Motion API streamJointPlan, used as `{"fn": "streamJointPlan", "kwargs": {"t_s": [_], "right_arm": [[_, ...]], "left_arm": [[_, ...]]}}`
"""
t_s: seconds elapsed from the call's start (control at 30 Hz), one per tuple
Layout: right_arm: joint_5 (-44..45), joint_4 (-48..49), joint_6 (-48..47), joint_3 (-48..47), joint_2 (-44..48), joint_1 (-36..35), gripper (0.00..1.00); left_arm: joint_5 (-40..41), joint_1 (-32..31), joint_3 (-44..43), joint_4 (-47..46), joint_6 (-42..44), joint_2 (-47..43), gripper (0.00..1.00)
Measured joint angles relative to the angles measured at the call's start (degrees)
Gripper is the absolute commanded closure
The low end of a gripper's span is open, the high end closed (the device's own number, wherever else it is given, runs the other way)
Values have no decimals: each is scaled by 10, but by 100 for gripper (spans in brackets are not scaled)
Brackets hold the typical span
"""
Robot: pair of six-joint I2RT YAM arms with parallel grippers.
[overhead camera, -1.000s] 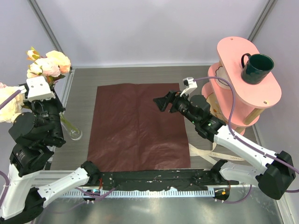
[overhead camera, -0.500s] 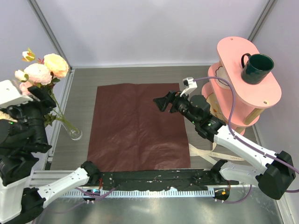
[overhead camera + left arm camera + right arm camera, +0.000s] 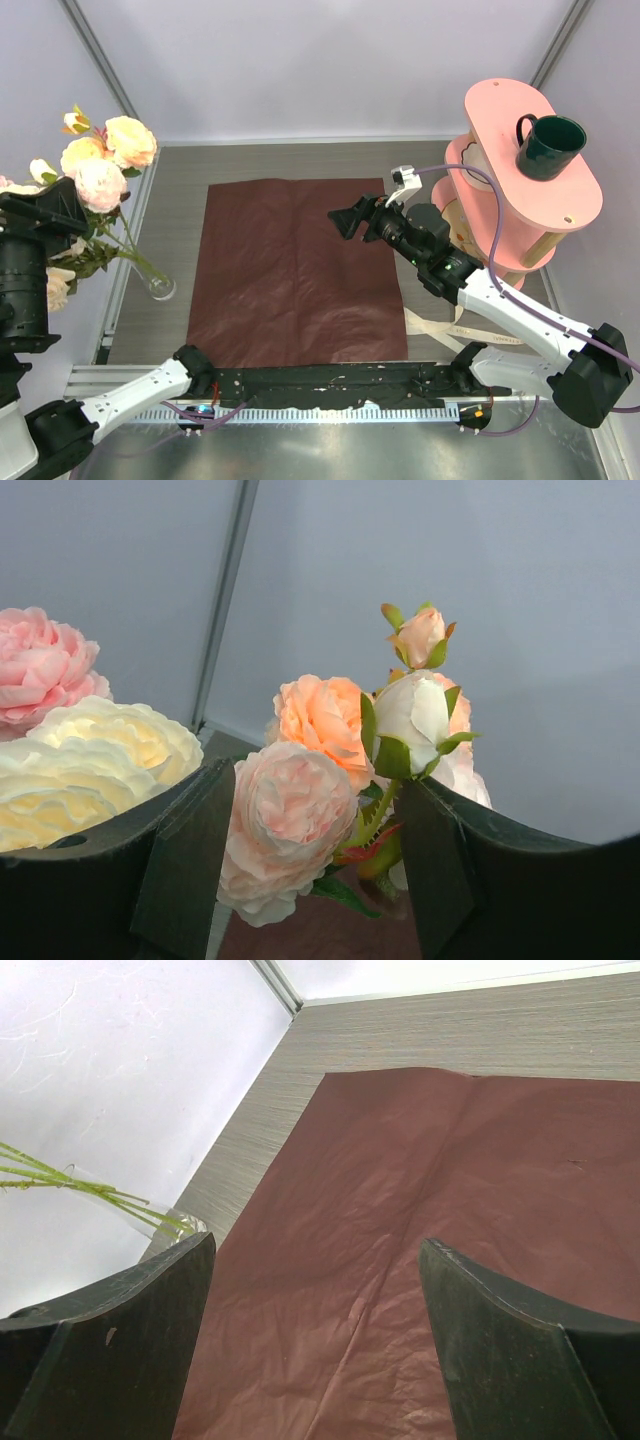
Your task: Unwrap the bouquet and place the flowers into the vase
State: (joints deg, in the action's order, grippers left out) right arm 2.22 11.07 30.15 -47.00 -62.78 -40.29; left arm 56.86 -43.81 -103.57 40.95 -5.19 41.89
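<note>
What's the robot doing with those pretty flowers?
The wrapping has not begun. The flowers stand with their stems in the little glass vase at the left edge of the table. The left pincer is open right by the blooms. The right pincer hovers open over the dark red paper, spread flat, with the ribbon lying beside it.

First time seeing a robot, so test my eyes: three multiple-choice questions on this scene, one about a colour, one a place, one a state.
1. The spread paper is: A blue, B dark red, C yellow.
2. The green mug stands: A on the paper, B atop the pink stand, C under the paper.
3. The right gripper is: A open and empty, B shut on the paper, C shut on the mug.
Answers: 1 B, the sheet is dark red; 2 B, it sits on the top shelf; 3 A, jaws apart, only paper below.
</note>
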Motion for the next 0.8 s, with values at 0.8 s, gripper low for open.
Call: {"fn": "streamJointPlan", "kwargs": {"t_s": [0.8], "right_arm": [[0, -2, 0, 0, 0, 0, 12]], "left_arm": [[-24, 0, 59, 55, -58, 10, 70]]}}
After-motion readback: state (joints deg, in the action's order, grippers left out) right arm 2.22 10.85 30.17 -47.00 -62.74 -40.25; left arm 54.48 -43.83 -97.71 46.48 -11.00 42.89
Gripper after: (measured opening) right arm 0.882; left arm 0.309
